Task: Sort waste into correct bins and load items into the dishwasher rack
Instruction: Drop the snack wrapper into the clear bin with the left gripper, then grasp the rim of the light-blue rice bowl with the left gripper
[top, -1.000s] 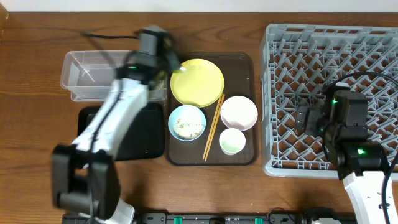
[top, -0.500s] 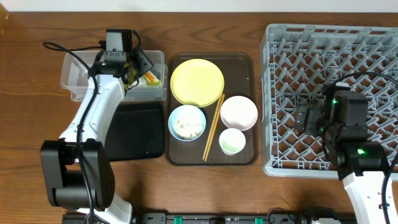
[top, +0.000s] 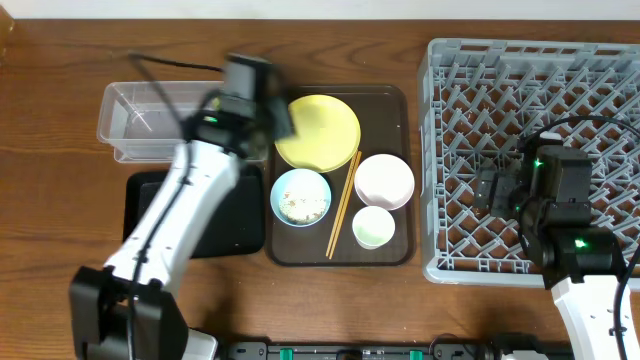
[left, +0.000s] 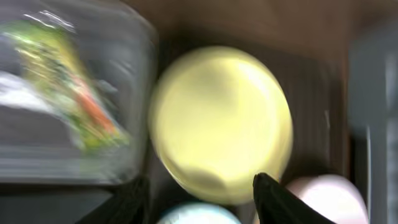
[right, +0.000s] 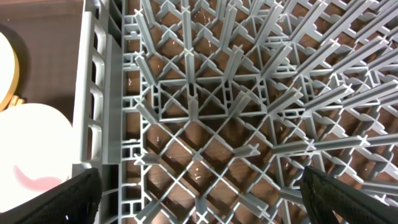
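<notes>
My left gripper (top: 278, 118) hangs open and empty, blurred with motion, between the clear tub (top: 130, 125) and the yellow plate (top: 320, 135). In the left wrist view the green-and-orange wrapper (left: 78, 96) lies inside the clear tub (left: 134, 155), left of the plate (left: 221, 115); my left gripper (left: 202, 206) holds nothing. On the brown tray sit the blue bowl (top: 300, 197) with rice scraps, the white bowl (top: 384, 180), the pale cup (top: 373, 227) and the chopsticks (top: 343, 205). My right gripper (top: 492, 190) (right: 205, 199) stands open over the grey rack (top: 600, 80) (right: 205, 106). The tissue is in the clear tub.
The black tray (top: 235, 215) lies in front of the clear tub, partly under my left arm. The brown serving tray (top: 390, 100) sits between the bins and the rack. The white bowl (right: 28, 152) shows just past the rack's left wall in the right wrist view.
My left gripper carried the wrapper from the plate's edge to the clear tub, opened and left it there, then swung back right toward the plate. The right arm has not moved.
</notes>
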